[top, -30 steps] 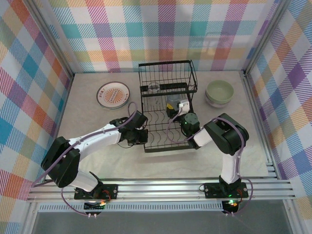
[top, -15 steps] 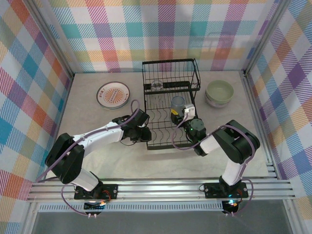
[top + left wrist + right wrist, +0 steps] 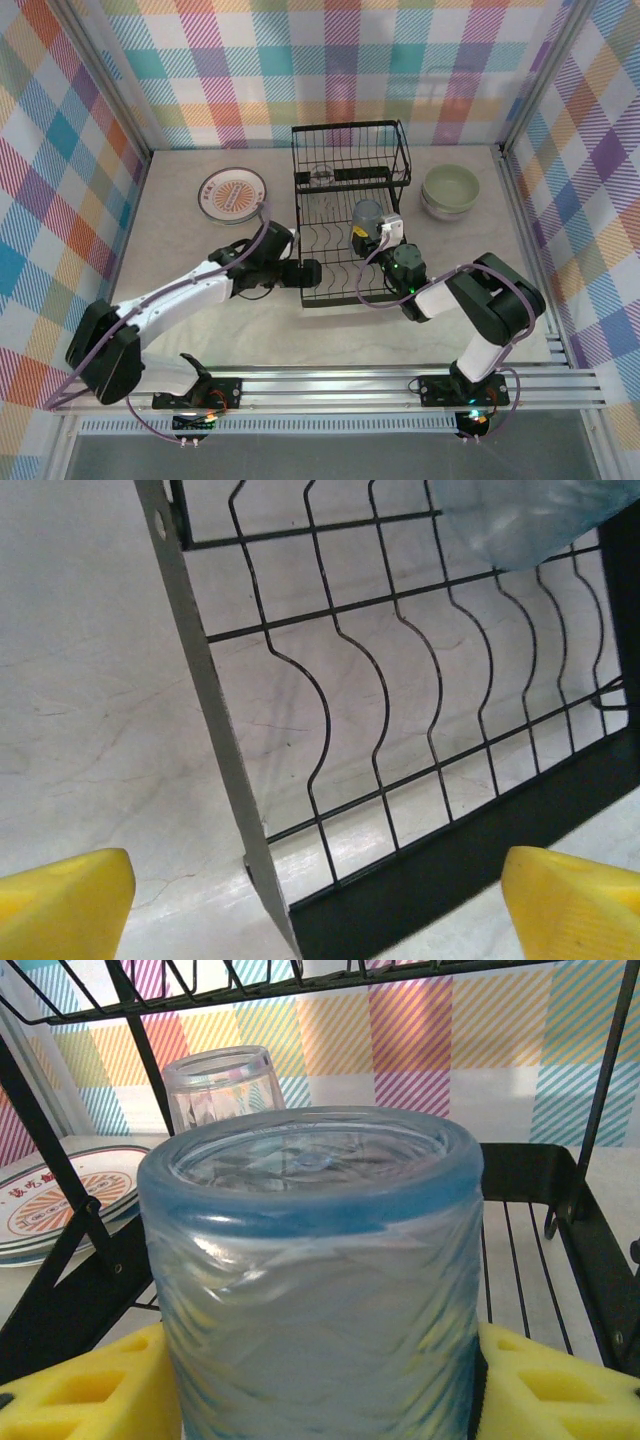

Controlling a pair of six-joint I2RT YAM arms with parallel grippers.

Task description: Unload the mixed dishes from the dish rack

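Left tool (image 3: 308, 272), earlier closed at the dish rack (image 3: 350, 178) edge, now spread wide; rack perhaps slightly rightward.

Bright even light, faint shadows, soft sheen on glass tumbler (image 3: 310, 1280)

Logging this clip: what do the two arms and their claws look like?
The left arm and right arm share white links and bulky black joint housings. A thin purple cable loops along each. The left claw and right claw each end in two blocky yellow fingers.
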